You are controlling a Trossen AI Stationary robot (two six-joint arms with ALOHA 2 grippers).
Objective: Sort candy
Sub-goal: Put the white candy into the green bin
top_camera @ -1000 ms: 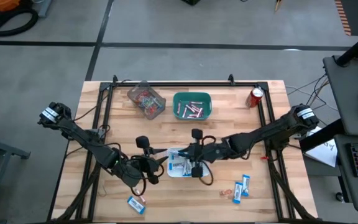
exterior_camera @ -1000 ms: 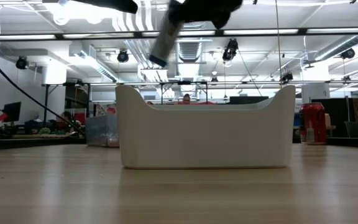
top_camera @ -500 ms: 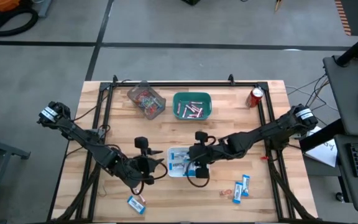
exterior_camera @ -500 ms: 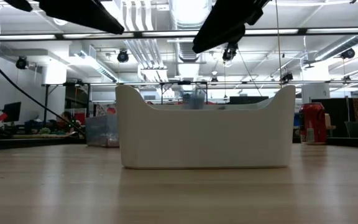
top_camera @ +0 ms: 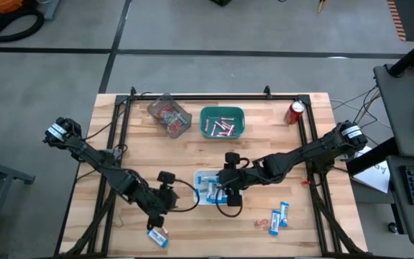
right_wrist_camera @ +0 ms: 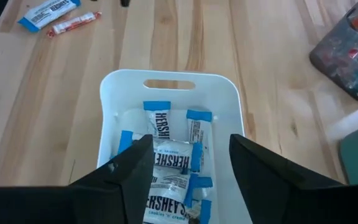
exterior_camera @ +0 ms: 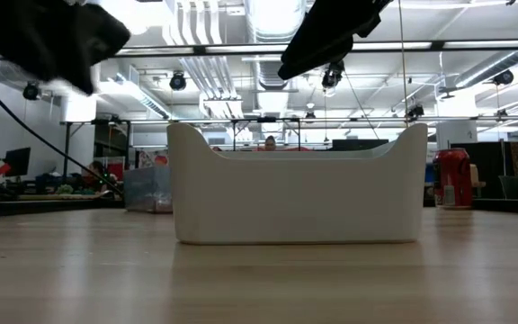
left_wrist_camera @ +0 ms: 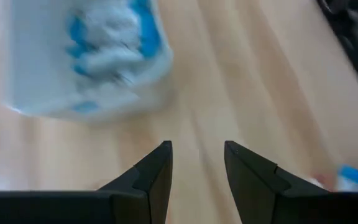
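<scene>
A white bin [top_camera: 208, 188] [right_wrist_camera: 166, 155] at the table's middle holds several blue-and-white candy packets [right_wrist_camera: 169, 155]. My right gripper [top_camera: 222, 189] [right_wrist_camera: 188, 162] hangs open just above it, with nothing between its fingers. My left gripper [top_camera: 165, 206] [left_wrist_camera: 197, 165] is open and empty over bare wood, left of the bin and a little nearer the table's near edge. One blue packet [top_camera: 157, 236] [left_wrist_camera: 356, 177] lies flat near the front edge. In the low view the bin [exterior_camera: 295, 193] stands in the middle, with both arms dark above it.
At the back stand a clear tub of red pieces [top_camera: 169, 115], a green bin of pinkish sticks [top_camera: 221, 122] and a red can [top_camera: 295, 112]. Loose blue packets [top_camera: 284, 212] and a red-orange piece [top_camera: 261, 221] lie at the near right. Black rails cross the table.
My right gripper has opened above the white bin and let go of a blue packet, which has dropped into the bin. My left gripper has drawn away from the bin toward the table's near left, closer to the lone blue packet.
</scene>
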